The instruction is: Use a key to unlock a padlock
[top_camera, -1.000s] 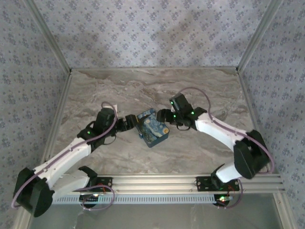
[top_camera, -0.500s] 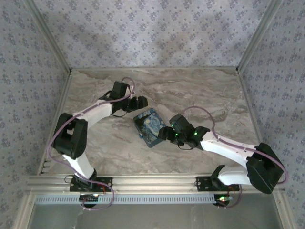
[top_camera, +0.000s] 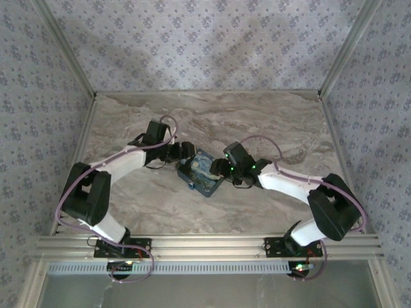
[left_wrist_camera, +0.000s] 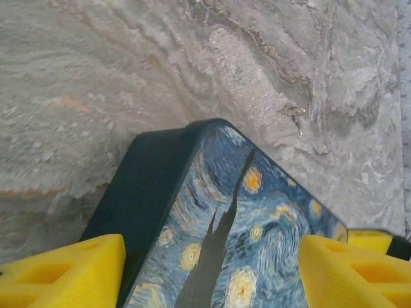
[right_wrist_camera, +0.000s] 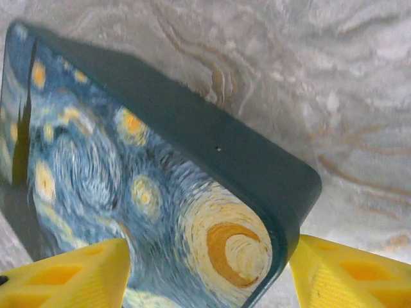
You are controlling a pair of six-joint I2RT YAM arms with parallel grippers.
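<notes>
**Enclosure:** patterned walls [top_camera: 192,45] close in a marbled surface [top_camera: 276,115] on the left, far and right sides.

**Arms:** the left arm [top_camera: 122,163] reaches in from the left and the right arm [top_camera: 292,185] from the right. They meet at mid-surface.

**Item between them:** a blue swirl-painted box [top_camera: 203,173] lies flat at an angle to the surface edges and appears closed.

**Left jaws:** set wide, straddling the box's far-left end, with yellow fingers [left_wrist_camera: 61,269] on either side of it.

**Right jaws:** set wide, straddling the box's right corner in the same way. It cannot be told whether either pair presses on the box or only brackets it.

**Key and padlock:** what looks like a small blue padlock hangs on the box's near side; the key's location cannot be told. The key is judged likely to be inside the box.

**Risks:**
- If one pair closes before the other, the box may twist or skid across the smooth surface.
- If both pairs clamp lid and base together, the box cannot open.
- A grip on a corner alone is shallow, so the painted faces may slip out.
- If the box tips on opening, the small key may spill out and lie flat, which would make it hard to pick up.
</notes>
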